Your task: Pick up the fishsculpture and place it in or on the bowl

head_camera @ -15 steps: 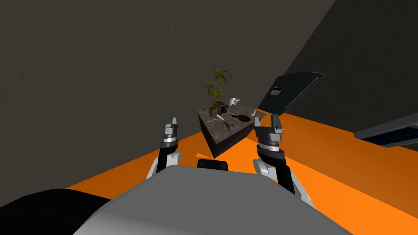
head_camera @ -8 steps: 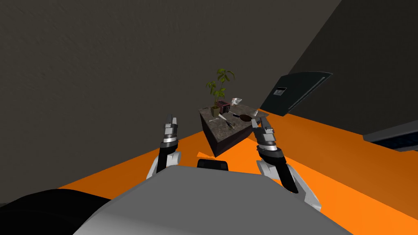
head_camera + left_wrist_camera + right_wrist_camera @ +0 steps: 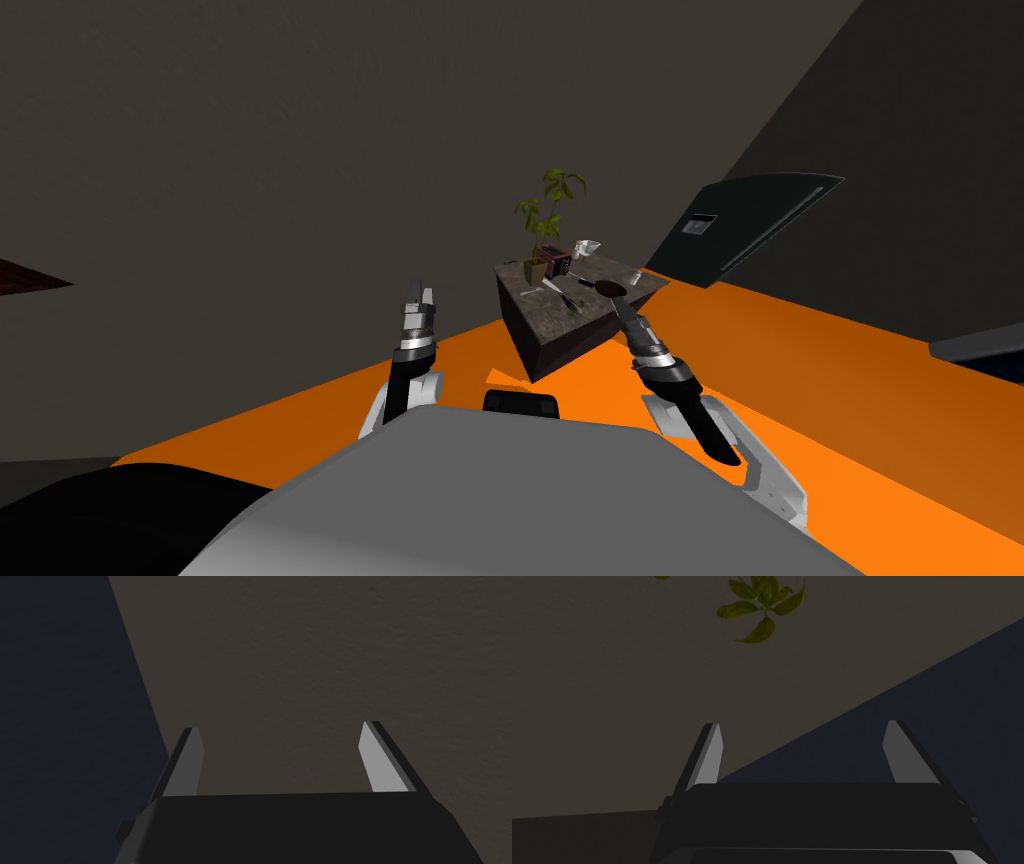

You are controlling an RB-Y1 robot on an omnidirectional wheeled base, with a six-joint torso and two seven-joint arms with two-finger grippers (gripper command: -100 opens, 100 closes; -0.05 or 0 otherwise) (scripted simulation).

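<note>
Fishsculpture: presumably among the small things on the dark stone-look surface ahead, but too small from here to pick out.

The same surface carries a potted plant, a reddish toaster just beside it, a dark pan and some pale utensils. At the far edge is a small white vessel, probably the bowl.

Right hand: stretched toward the surface, fingers wide apart, nothing between them (its wrist view aims high, at plant leaves and wall).

Left hand: raised near the chest, likewise wide and empty.

Orange floor lies between me and the surface.

Step in hand, as I judge it: approach, no grasp begun. To do it well:
- close in until the fishsculpture is identifiable
- tip the right hand's aim down onto the surface top
- keep the forearm off the pan and plant
</note>
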